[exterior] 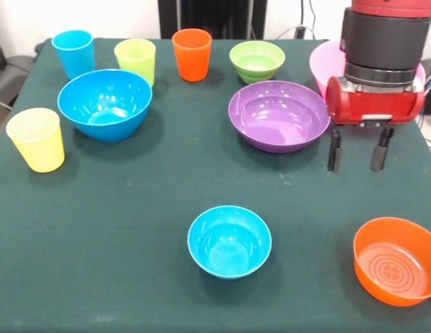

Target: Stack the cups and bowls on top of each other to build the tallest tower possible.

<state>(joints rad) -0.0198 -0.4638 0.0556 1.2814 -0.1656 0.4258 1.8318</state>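
Note:
My gripper (357,148) hangs open and empty at the right, just right of the wide purple bowl (279,115) and in front of the large pink bowl (324,64), which the arm partly hides. A small green bowl (257,60) stands at the back. The deep blue bowl (105,103) is at the left. Near the front stand the small light-blue bowl (229,241) and the orange bowl (396,261). The blue cup (73,53), lime green cup (135,60) and orange cup (191,53) line the back. The yellow cup (36,139) stands at the far left. Nothing is stacked.
All the pieces rest on a dark green tablecloth (132,229). The orange bowl sits close to the table's front right corner. Cables and dark equipment lie beyond the back edge.

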